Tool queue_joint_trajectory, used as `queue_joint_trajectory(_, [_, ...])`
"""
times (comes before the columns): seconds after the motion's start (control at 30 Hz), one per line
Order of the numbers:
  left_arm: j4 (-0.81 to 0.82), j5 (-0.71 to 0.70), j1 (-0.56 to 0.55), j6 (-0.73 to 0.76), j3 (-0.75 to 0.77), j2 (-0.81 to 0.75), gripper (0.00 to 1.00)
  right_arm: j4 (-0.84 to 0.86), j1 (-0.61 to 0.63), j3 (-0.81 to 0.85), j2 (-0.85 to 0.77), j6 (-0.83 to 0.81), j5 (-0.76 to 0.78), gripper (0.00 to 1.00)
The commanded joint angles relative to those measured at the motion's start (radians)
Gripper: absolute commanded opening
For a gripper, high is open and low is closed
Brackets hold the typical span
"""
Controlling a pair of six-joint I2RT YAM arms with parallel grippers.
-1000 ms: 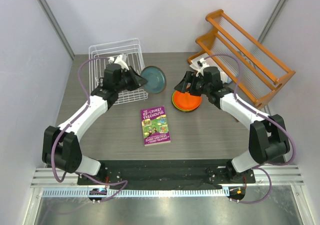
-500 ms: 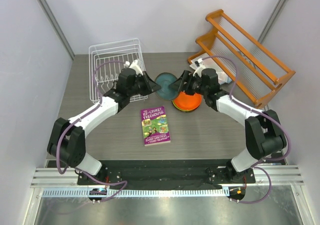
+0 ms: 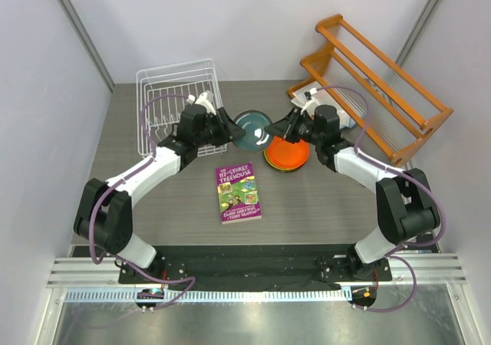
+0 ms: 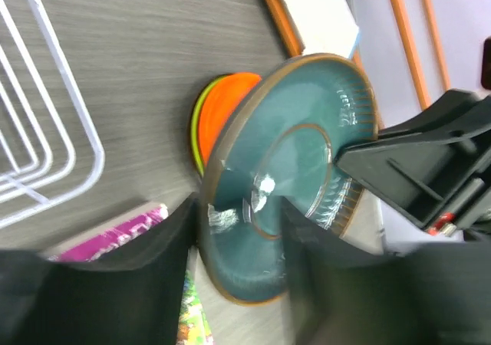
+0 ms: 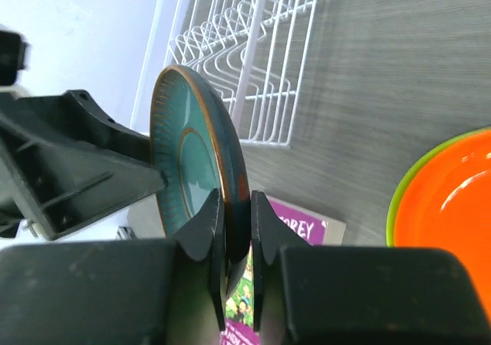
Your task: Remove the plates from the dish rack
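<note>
**Item:** teal plate (image 3: 253, 129). Airborne, on edge, mid-table twd far edge, clear of dish rack (image 3: 165, 92) at far-left corner.
**Hold:** L gripper (image 3: 230, 128) opening, letting go of one rim. R gripper (image 3: 281, 129) narrow, nipping opposite rim.
**Step (judged):** handover L→R.
**To do well:** check R bite is firm before L backs away. Then tip flat and lower onto orange/lime stack (image 3: 288, 155), rt of centre.
**Risk:** glazed rim may slip.

Robot lab, white enclosure walls (image 3: 230, 31), bolted arms (image 3: 146, 169)
</note>
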Motion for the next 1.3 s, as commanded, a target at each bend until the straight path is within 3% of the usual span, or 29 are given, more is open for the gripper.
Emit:
queue_joint_trajectory(0.0, [0.055, -0.028, -0.042, 0.081, 0.055, -0.030, 0.67, -0.090, 0.027, -0.012, -0.064, -0.121, 0.108, 0.01])
queue_joint_trajectory(0.2, [-0.037, -0.130, -0.042, 0.147, 0.076, -0.045, 0.95, -0.179, -0.035, -0.022, -0.135, -0.163, 0.184, 0.01])
queue_joint_trajectory(0.7, [-0.230, -0.578, -0.042, 0.354, 0.068, -0.131, 1.00, -0.305, -0.188, -0.050, -0.106, -0.215, 0.242, 0.01])
queue_joint_trajectory(1.27, [-0.213, -0.692, -0.042, 0.385, -0.021, -0.222, 0.99, -0.129, -0.217, -0.030, 0.081, -0.180, 0.076, 0.04])
